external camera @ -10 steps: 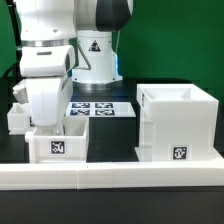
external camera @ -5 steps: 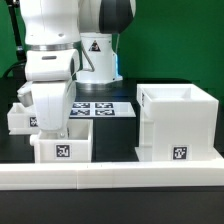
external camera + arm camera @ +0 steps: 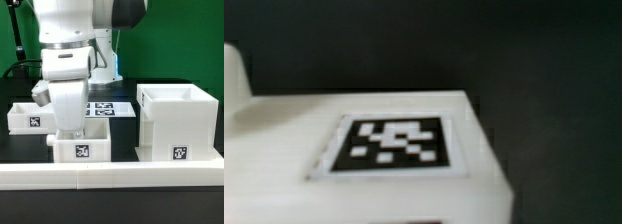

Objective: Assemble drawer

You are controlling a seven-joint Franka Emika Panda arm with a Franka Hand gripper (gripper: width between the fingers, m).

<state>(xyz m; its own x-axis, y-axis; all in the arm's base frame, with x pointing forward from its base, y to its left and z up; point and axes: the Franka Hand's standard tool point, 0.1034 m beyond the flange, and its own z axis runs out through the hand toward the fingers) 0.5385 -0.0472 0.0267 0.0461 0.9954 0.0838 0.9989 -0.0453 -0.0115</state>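
Note:
The tall white casing (image 3: 178,125) stands at the exterior view's right, open on top, with a tag on its front. One small knobbed tray (image 3: 84,148) sits left of it by the front rail. My gripper (image 3: 68,133) reaches down onto this tray's back wall and is shut on it; the fingertips are hidden by the hand and the wall. The second tray (image 3: 30,118) rests further left, behind. In the wrist view only a white tray face with its tag (image 3: 397,143) shows, blurred; no fingers show.
The marker board (image 3: 108,108) lies flat behind the trays near the robot base. A low white rail (image 3: 110,178) edges the table's front. A gap of black table separates the held tray from the casing.
My gripper and the tray it holds have slid toward the exterior view's right, closer to the casing. The second tray, once partly hidden by the arm, now shows.

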